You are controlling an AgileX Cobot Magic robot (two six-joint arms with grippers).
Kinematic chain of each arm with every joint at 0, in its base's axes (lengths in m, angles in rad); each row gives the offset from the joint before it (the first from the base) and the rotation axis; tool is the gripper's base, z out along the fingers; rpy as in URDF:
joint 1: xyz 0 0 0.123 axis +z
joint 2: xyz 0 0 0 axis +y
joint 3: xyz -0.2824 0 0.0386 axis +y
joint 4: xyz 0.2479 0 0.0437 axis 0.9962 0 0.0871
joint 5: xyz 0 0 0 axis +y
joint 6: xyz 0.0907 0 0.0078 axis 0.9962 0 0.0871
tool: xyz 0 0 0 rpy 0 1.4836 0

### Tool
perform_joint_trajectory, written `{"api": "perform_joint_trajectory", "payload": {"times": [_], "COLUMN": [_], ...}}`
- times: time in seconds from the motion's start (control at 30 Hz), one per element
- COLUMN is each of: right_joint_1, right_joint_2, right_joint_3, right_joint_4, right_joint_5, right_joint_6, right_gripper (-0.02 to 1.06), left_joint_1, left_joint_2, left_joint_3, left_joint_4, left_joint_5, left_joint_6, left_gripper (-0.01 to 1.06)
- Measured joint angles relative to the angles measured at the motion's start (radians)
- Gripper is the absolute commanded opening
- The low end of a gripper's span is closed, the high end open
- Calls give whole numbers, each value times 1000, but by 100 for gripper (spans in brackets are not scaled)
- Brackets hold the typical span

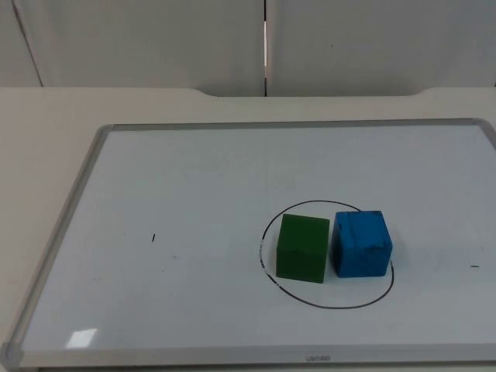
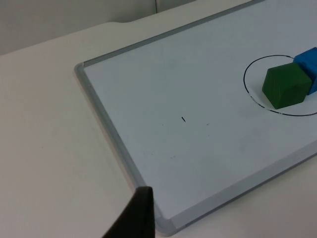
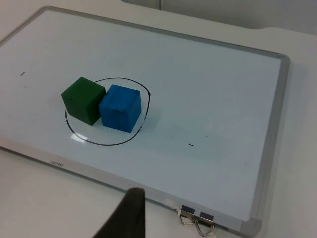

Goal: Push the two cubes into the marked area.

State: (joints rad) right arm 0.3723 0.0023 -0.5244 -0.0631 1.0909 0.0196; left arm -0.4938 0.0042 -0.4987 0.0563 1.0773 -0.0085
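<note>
One whiteboard lies flat on the pale table, a smooth glossy sheet in a thin grey metal frame with rounded corners; its near corners are cut off in the top view. One hand-drawn black ring, the marked area, sits near the board's middle, a slightly wobbly oval. Two cubes stand inside the ring, matte and blocky with softened edges. The green cube is on the ring's left side, and the blue cube is just beside it on the right, the two faces touching or nearly so; I cannot tell which. The blue one's right edge reaches the ring's line, and its paint looks scuffed. Two small black marks dot the board, one well to the ring's left, one to its right. Two metal binder clips grip the board's frame by its corner, seen from the right wrist.

Of the left gripper one dark fingertip shows, near the board's corner well away from the ring; of the right gripper likewise, over the table off the board's edge nearest the ring. Whether either pincer is released or clenched I cannot tell.
</note>
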Motion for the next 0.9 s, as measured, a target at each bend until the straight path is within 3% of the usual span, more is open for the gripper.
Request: {"api": "perform_joint_trajectory", "payload": {"times": [0.57, 0.9], "right_joint_1": [0, 0], "right_joint_2": [0, 0], "right_joint_3": [0, 0], "right_joint_4": [0, 0], "right_joint_5": [0, 0], "right_joint_6": [0, 0], "right_gripper": [105, 105], "left_joint_1": [3, 152], "left_joint_2": [0, 0], "left_joint_3": [0, 0], "left_joint_4": [0, 0], "left_joint_5": [0, 0], "left_joint_6": [0, 0], "left_gripper": [105, 105]}}
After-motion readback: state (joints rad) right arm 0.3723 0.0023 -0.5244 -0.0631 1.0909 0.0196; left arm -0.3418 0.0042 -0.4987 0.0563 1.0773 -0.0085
